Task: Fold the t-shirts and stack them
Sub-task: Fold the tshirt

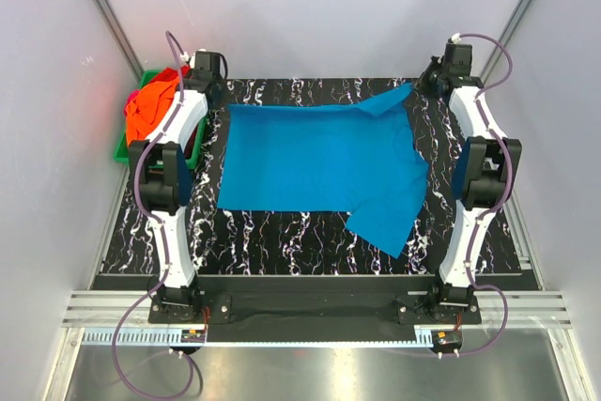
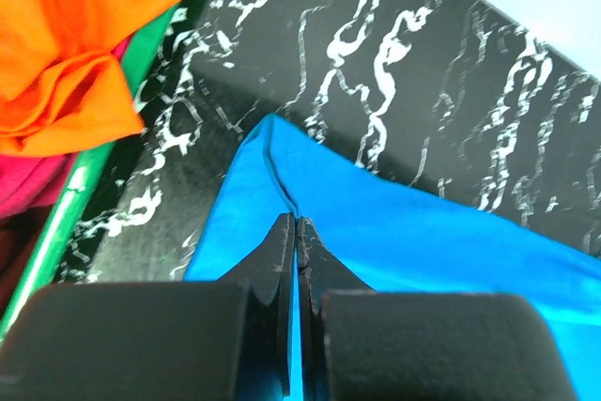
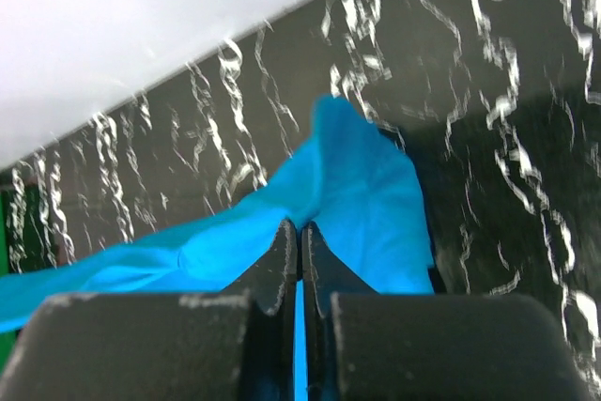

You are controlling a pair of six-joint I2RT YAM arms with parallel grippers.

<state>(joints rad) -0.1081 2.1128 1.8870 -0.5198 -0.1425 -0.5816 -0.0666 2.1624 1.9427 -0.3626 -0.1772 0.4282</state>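
From above: turquoise-blue cloth t-shirt (image 1: 319, 161) lay spread flat on black marbled bench (image 1: 282, 232), one sleeve trailing near-right. Left end effector (image 1: 218, 82) and right end effector (image 1: 423, 84) were at its far corners, likely to tension that edge for a fold. Orange cloth t-shirt (image 1: 150, 110) sat in green plastic bin (image 1: 122, 152), unfolded.

Left wrist: jaws clenched on the shirt's corner, crease running into the tips.

Right wrist: jaws clenched on the opposite corner, cloth tented up.
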